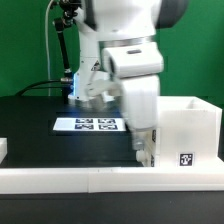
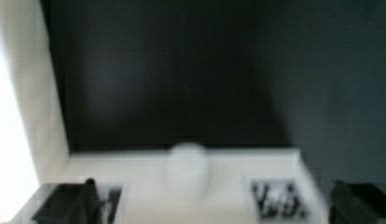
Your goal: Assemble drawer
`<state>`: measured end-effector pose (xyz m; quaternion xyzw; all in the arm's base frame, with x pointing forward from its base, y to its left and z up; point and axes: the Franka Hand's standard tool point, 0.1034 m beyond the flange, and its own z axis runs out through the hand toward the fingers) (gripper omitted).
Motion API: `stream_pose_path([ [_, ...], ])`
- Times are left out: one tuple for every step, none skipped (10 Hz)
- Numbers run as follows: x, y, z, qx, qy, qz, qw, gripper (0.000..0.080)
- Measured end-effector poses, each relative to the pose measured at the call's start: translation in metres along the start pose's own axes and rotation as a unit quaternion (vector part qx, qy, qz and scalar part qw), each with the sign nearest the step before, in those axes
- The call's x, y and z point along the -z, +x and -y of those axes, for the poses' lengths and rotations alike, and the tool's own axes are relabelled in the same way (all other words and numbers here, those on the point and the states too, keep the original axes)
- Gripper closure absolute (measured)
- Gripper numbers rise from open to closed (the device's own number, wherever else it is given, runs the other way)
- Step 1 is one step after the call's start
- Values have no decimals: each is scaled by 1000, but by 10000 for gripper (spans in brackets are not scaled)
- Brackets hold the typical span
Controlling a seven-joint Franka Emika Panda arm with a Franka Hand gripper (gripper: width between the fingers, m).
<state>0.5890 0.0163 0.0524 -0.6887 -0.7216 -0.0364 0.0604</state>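
Tool: the tool (image 1: 145, 148) hangs low over the desk (image 1: 40, 125), fingers pointing down; they are spread.
Drawer casing: the drawer casing (image 1: 186, 130) stands on the exterior view's right, just beside the tool, tag facing the camera.
Key relation: casing lies toward the exterior view's right of the tool, upright.
Surface: dark desk, marker board (image 1: 90, 125) behind, long white rail (image 1: 100, 178) along the front.
Wrist view: blurred; white surface (image 2: 172, 170) below.
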Motion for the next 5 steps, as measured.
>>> stream_pose_path([
  [3, -23, 3, 5, 6, 2, 1000, 150],
  [6, -41, 4, 10, 8, 4, 1000, 150],
  [12, -61, 2, 5, 4, 8, 1000, 150],
  [23, -70, -1, -1, -7, 12, 1000, 150],
  [21, -67, 0, 0, -7, 11, 1000, 150],
])
